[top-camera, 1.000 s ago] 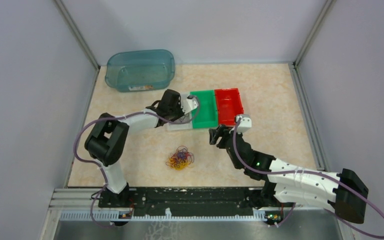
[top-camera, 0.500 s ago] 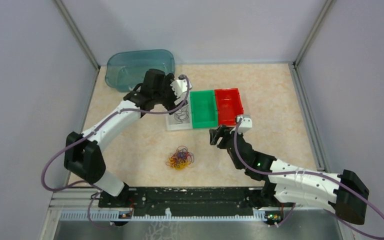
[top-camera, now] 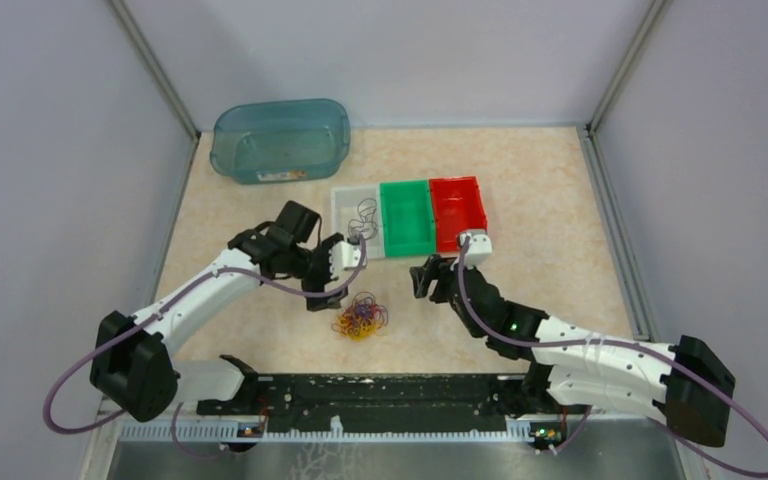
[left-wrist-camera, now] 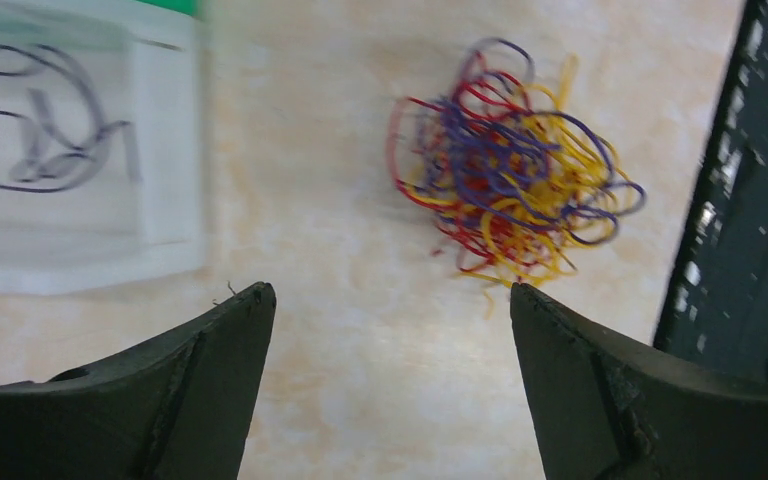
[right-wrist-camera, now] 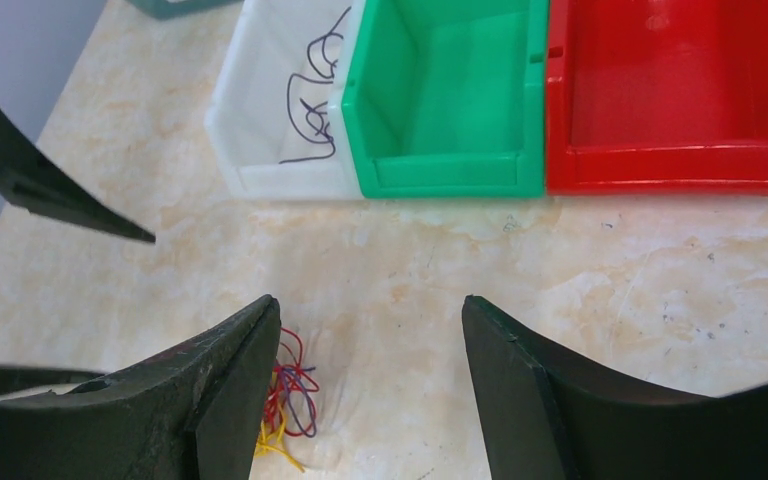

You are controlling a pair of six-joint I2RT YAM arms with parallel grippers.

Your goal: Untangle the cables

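The cable tangle (left-wrist-camera: 515,175), a round clump with no long axis, lay on the counter (top-camera: 520,180) on the arm-base side of the white bin (left-wrist-camera: 80,150). Your left jaws, released and empty, hung between the 2, with the tangle ahead and off-centre. Your right jaws, parted and empty, stood farther off.

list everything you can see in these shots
tangled cables: one clump, purple, red and yellow, table front middle
loose cable: one, dark purple, inside white bin
white bin: one, white, left end of row
green bin: one, green, middle of row
red bin: one, red, right end
tub: one, see-through teal, far left corner
table: one, beige marbled
left gripper: one, black, open, left of clump
right gripper: one, black, open, right of clump
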